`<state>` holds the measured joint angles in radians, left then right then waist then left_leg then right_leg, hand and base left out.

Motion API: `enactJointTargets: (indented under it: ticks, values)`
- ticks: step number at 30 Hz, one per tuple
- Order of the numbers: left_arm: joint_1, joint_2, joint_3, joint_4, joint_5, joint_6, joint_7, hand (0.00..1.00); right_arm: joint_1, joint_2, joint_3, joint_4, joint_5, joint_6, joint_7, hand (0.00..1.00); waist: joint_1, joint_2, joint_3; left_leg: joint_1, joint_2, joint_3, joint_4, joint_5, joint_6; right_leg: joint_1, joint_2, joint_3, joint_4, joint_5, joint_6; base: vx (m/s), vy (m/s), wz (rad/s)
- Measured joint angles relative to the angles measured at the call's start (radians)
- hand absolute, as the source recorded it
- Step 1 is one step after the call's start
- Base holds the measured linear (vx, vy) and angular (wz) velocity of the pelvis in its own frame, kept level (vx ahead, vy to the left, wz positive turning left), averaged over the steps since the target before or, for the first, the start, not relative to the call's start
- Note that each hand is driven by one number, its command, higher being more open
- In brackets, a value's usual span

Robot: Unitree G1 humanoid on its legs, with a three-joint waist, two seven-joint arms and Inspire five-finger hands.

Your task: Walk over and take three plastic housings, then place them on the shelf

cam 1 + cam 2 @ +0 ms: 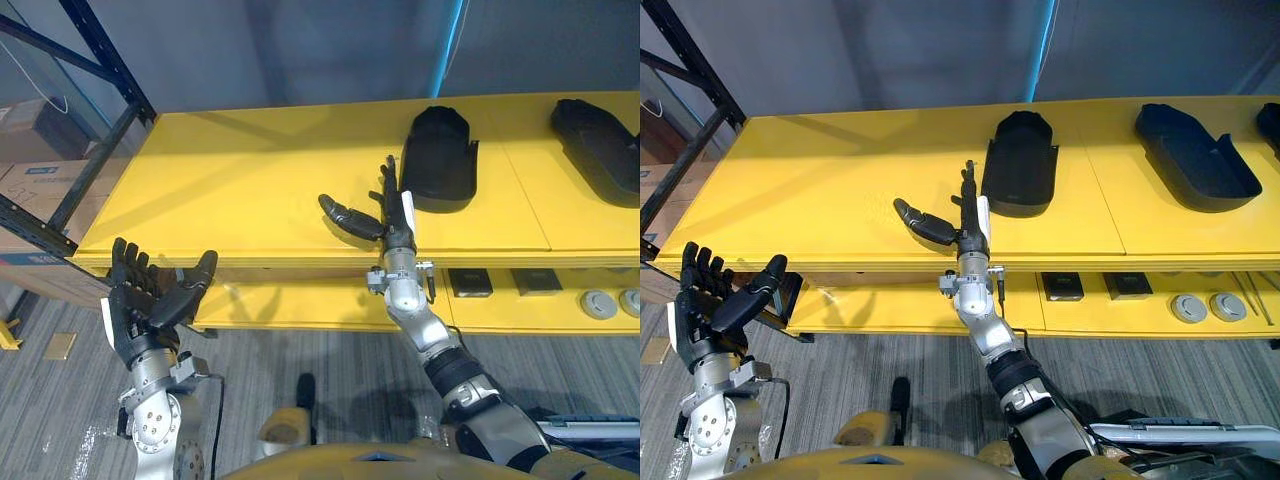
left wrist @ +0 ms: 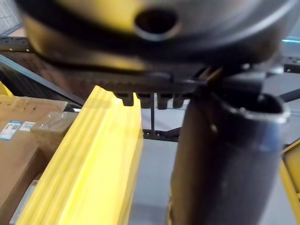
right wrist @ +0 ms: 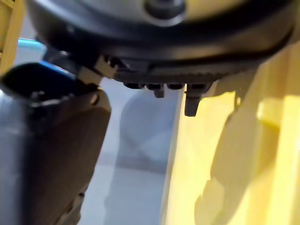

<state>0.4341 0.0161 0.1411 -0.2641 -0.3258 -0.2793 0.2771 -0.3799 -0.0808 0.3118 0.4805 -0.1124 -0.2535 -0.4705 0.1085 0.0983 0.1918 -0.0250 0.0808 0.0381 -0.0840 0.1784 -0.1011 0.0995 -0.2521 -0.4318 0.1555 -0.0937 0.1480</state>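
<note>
Two black plastic housings lie on the yellow shelf top [image 1: 250, 190]: one [image 1: 440, 160] near the middle, another [image 1: 598, 148] at the far right. In the right eye view a third housing [image 1: 1271, 122] peeks in at the right edge. My right hand [image 1: 388, 222] is over the shelf's front part, just left of the middle housing [image 1: 1020, 165], fingers straight, thumb spread, holding nothing. My left hand [image 1: 145, 300] is raised below the shelf's front left corner, open and empty.
A lower yellow shelf [image 1: 520, 305] holds small dark boxes [image 1: 469, 282] and round grey parts [image 1: 599, 303]. A dark blue rack frame [image 1: 100, 150] and cardboard boxes [image 1: 30, 190] stand at the left. Grey floor lies below.
</note>
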Motion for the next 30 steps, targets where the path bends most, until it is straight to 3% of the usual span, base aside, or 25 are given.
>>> enactJointTargets:
  ticks: [30]
  values:
    - [-0.001,0.000,-0.067,0.000,0.001,0.002,-0.016,1.00,-0.010,0.010,-0.031,-0.015,0.001,0.013,-0.018,1.00,-0.002,0.010,0.014,0.015,0.000,0.041,0.000,-0.011,0.006,-0.013,-0.005,0.044,0.004,0.001,0.001,-0.01,-0.010,-0.03]
